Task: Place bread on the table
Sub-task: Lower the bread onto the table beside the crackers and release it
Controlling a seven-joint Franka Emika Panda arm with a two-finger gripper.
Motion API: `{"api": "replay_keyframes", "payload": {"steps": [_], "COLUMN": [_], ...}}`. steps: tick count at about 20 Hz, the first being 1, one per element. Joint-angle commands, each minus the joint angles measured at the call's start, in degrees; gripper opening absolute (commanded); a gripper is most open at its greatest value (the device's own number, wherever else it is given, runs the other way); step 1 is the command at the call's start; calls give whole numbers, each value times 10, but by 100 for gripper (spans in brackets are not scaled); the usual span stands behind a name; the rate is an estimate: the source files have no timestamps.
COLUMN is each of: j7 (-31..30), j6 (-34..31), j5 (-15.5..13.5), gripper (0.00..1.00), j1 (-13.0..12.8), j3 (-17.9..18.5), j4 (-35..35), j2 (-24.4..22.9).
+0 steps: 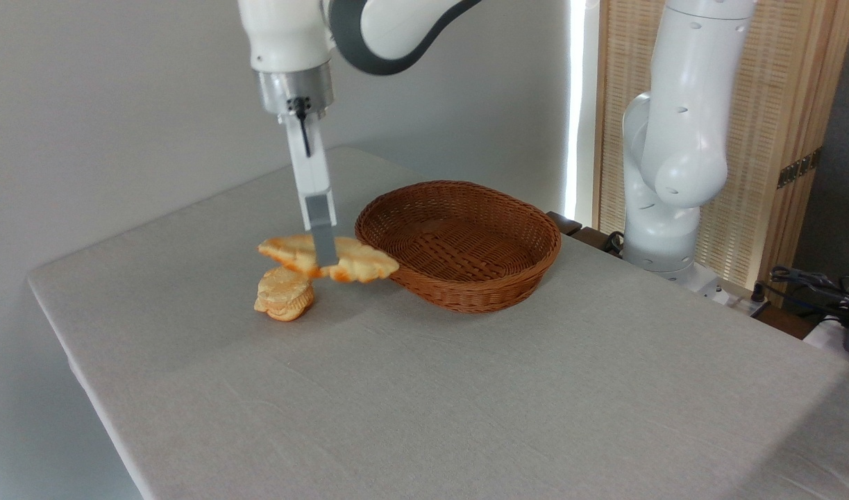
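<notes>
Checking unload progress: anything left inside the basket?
Nothing visible inside the basket: bare wicker floor. Its near wall hides a strip of the floor. The long loaf is in the fingers just outside its left rim; the small bun lies on the table.

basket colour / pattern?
Brown woven wicker basket, seemingly empty inside; shows clearly in the fixed camera view, the only one.
</notes>
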Motion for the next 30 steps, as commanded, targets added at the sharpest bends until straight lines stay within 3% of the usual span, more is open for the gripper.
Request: {"api": "replay_keyframes", "payload": {"steps": [1,3,16,22,30], "j7": [-1,-3,-16,-119,-179], "j6": [6,7,6,-3,-24], "j5": [-12,-12,-12,-12,-14], "gripper": [90,100,100,100,100], "j1": [-3,-4,-3,4,4], "j3": [7,6,8,55,126], "j4": [37,52,62,116,126], "j2": [60,90,105,101,88]}}
